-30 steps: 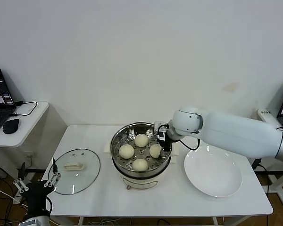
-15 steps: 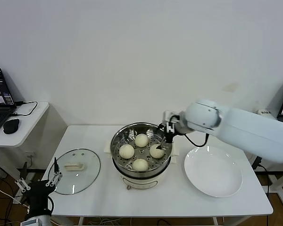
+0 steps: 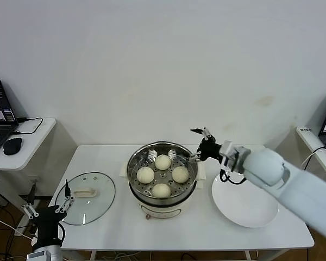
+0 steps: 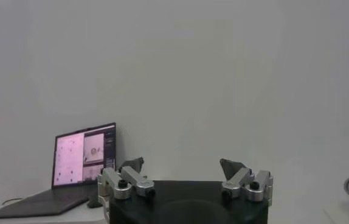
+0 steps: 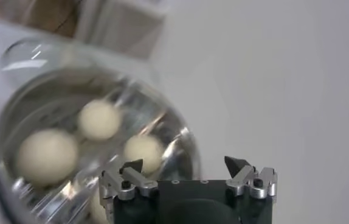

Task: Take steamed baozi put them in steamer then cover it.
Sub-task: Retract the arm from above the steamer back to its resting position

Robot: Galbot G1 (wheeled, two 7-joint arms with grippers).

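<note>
All four steamed baozi (image 3: 162,175) sat on the perforated tray inside the steamer (image 3: 162,202), which stood at the middle of the table (image 3: 206,228). The cover (image 3: 86,197) lay flat on the table to the left of the steamer, apart from it, handle up. The plate (image 3: 245,201) lay to the right, with nothing on it.

The right gripper (image 3: 198,144) hung above the steamer's far right rim, fingers apart and holding nothing. The left gripper (image 3: 47,207) was raised near the table's near left corner, well above the level of the cover, fingers likewise apart and empty.

Remaining work appeared to be the covering step. Probable faults:
- The oblong handle was low and narrow; a shallow grasp could let the glass slip.
- A tilted cover could catch the steamer rim and seat crooked.
- The right arm, if left over the pot, could obstruct the cover's path.
</note>
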